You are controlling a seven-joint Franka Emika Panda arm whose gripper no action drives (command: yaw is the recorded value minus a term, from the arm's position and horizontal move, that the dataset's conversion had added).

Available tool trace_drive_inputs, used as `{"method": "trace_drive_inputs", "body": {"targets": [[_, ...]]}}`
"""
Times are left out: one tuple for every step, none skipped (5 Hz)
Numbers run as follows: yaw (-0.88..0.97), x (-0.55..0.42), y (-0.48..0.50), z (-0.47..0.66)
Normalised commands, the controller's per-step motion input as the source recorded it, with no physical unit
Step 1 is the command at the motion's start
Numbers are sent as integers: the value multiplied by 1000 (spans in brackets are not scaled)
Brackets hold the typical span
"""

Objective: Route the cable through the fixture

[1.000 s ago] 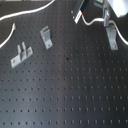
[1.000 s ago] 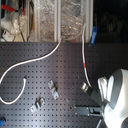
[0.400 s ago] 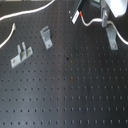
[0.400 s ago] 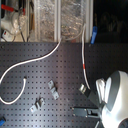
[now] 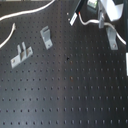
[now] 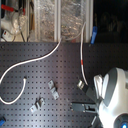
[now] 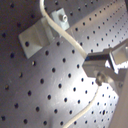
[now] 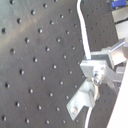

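Note:
The white cable (image 6: 30,62) loops across the board and runs down past its red tape band (image 6: 82,62) toward my gripper (image 6: 93,98). The fixture (image 5: 111,38) stands upright just below my gripper (image 5: 101,20) at the first exterior view's upper right; it is the small grey piece (image 6: 82,85) in the second exterior view. In the first wrist view the cable (image 7: 75,47) crosses over the fixture (image 7: 35,36) and runs on to my gripper (image 7: 102,75), which is shut on it. I cannot tell whether the cable sits in the forked top. The second wrist view shows the cable (image 8: 84,40) entering the fingers (image 8: 111,55) above the fixture (image 8: 82,102).
A bent bracket (image 5: 46,36) and a low piece with two posts (image 5: 20,54) stand at the first exterior view's left. The cable's loose end (image 6: 25,79) lies near the second exterior view's left. Shelving with clutter (image 6: 50,20) lines the board's far edge.
My gripper has shifted slightly across the board near the fixture, still holding the cable. The brackets have not moved.

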Motion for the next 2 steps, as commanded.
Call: {"method": "trace_drive_inputs", "body": {"targets": [[0, -102, -20, 211], [-11, -48, 8, 215]]}}
